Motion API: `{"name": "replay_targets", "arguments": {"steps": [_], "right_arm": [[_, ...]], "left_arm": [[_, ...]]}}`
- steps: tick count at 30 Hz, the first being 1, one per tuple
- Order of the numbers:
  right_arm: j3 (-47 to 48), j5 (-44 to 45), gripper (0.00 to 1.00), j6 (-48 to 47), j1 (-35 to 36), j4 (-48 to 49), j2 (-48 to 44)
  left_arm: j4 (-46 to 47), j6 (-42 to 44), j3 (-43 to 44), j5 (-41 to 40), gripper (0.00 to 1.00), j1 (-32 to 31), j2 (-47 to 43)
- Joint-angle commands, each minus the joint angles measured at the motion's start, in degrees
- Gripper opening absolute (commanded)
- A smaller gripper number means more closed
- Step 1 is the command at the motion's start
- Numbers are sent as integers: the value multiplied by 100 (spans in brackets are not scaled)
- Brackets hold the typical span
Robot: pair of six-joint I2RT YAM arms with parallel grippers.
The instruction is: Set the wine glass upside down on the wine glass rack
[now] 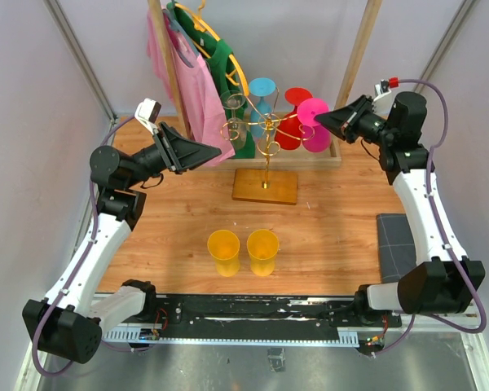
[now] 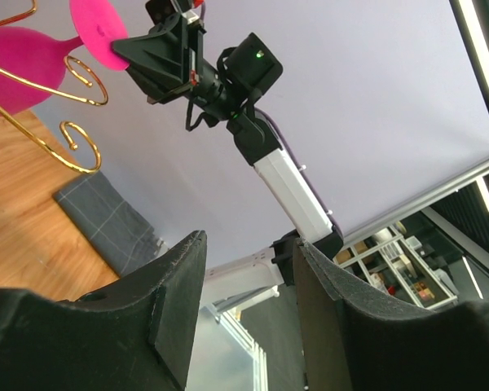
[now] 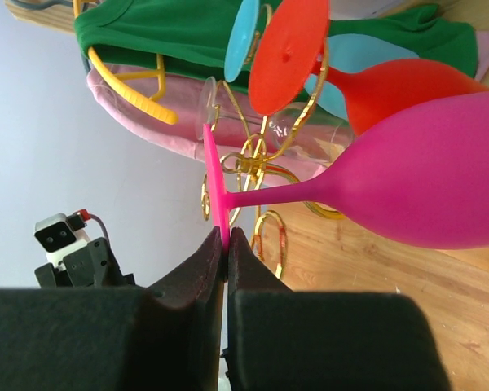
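Right claw (image 3: 226,236) was shut on the thin foot of the magenta wine glass (image 3: 424,187); the bowl hung just beyond and below its tips, the stem lay among the curled arms of the gold wine glass rack (image 1: 266,142), and seating in a curl could not be determined. Left claw (image 2: 248,244) stood with jaws apart, empty, across the rack from the right claw. Hazard, as judged: release before seating would have dropped the glass to the tabletop (image 1: 326,228), and a sideways nudge could have dislodged the red glass (image 3: 289,53) just beside it.

White links (image 1: 420,208), black joints (image 1: 106,163), green light (image 2: 255,55) (purple cables (image 1: 446,114)).
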Motion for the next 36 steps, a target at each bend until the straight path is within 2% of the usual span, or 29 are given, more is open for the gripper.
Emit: {"name": "replay_targets", "arguments": {"steps": [1, 22, 29, 36], "right_arm": [[397, -212, 1, -78, 263, 29, 76], [1134, -138, 1, -259, 398, -1300, 353], [912, -263, 1, 253, 397, -940, 440], [864, -371, 1, 332, 399, -826, 515]], "left_arm": [[-38, 129, -50, 72, 51, 41, -107], [-34, 129, -108, 54, 51, 40, -119], [-39, 138, -108, 62, 51, 43, -141], [-48, 138, -90, 63, 51, 39, -133]]}}
